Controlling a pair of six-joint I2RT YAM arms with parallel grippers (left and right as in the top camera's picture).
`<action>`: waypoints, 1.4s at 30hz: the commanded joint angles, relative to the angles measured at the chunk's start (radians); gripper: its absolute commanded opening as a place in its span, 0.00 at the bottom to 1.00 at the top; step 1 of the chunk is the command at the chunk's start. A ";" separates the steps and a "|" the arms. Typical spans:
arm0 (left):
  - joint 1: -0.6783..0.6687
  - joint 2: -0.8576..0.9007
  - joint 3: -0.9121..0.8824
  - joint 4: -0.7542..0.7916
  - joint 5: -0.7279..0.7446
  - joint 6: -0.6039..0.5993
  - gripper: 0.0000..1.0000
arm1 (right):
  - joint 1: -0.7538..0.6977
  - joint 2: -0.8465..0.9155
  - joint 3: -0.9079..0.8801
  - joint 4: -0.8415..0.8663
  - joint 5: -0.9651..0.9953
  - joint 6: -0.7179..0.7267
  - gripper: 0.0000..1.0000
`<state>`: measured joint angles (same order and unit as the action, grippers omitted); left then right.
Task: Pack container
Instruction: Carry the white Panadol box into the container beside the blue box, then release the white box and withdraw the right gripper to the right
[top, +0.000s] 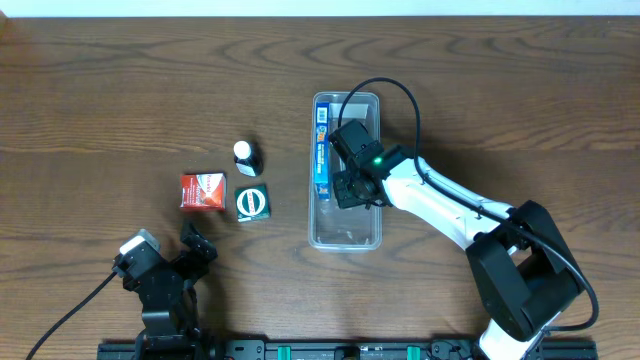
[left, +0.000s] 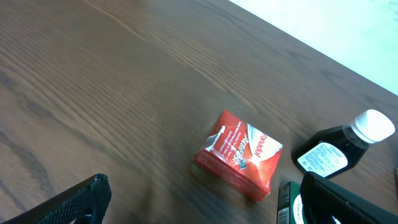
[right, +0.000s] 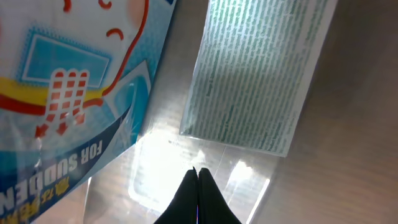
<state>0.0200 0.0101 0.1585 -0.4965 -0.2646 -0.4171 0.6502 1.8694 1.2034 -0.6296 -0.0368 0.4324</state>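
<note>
Only the right wrist view shows the right hand (right: 198, 183) clenched on nothing above the container (top: 346, 238) floor. Overhead, the container lies centrally on the counter (top: 120, 90), long axis front-to-back. The left hand (top: 197, 244) is released.

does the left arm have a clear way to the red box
Likely yes: the left gripper is open and the red box lies just ahead of it, nothing between them; the green box sits close beside the red one.
</note>
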 joint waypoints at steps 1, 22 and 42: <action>0.007 -0.004 -0.018 -0.002 -0.006 0.013 0.98 | 0.016 0.041 -0.035 -0.029 -0.126 0.027 0.01; 0.007 -0.004 -0.018 -0.002 -0.006 0.013 0.98 | -0.061 0.041 -0.035 0.167 0.115 0.075 0.01; 0.007 -0.004 -0.018 -0.002 -0.006 0.013 0.98 | -0.080 -0.002 0.039 0.134 0.053 0.014 0.01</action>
<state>0.0200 0.0101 0.1585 -0.4965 -0.2646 -0.4171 0.5869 1.8912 1.2118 -0.4782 0.0399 0.4583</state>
